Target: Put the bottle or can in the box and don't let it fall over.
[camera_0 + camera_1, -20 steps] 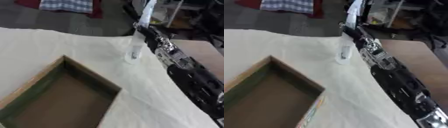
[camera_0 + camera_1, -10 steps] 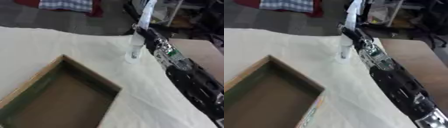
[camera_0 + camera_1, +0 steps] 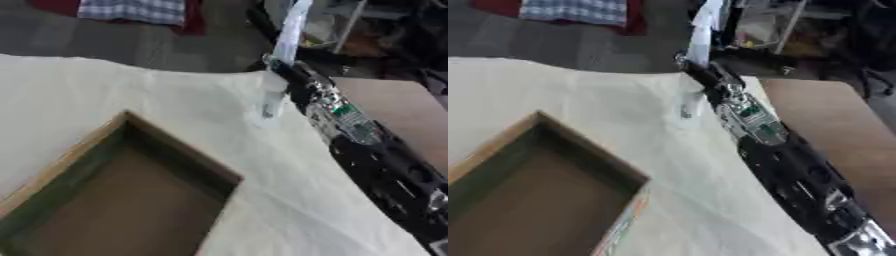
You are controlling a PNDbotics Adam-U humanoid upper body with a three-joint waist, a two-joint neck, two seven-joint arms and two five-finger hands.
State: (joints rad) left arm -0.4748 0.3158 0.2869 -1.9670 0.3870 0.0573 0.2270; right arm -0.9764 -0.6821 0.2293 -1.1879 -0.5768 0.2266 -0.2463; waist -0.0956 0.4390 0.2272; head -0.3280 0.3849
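Starting nearest, at the lower left: meeting the box (image 3: 131, 200), lying open-topped on the cloth (image 3: 131, 90), showing a colourful printed wall outside, greenish ones inside and a bare brown floor. Holding nothing that can be seen. Running out of the pictures at the near and left edges, with one corner pointing toward the far right.

Moving to the near right: following the right arm (image 3: 385, 165), black with silver parts and a green patch, coming in from the lower right corner and stretching diagonally up and away along the cloth's right edge.

Going further along that arm: reaching the right hand (image 3: 287, 75), sitting just at the upper part of the bottle (image 3: 271, 102). Not clasping the bottle, the hand being open.

Noting the bottle itself: clear, standing upright on the cloth, well apart from the box, beyond its far corner and near the cloth's far right edge. Not in the box.

Looking right of the arm: seeing a bare brown tabletop (image 3: 833, 115).

Ending farthest: seeing a white strip (image 3: 290, 30) rising above the hand, dark floor (image 3: 87, 40), and a checked fabric (image 3: 131, 9) lying at the top edge.
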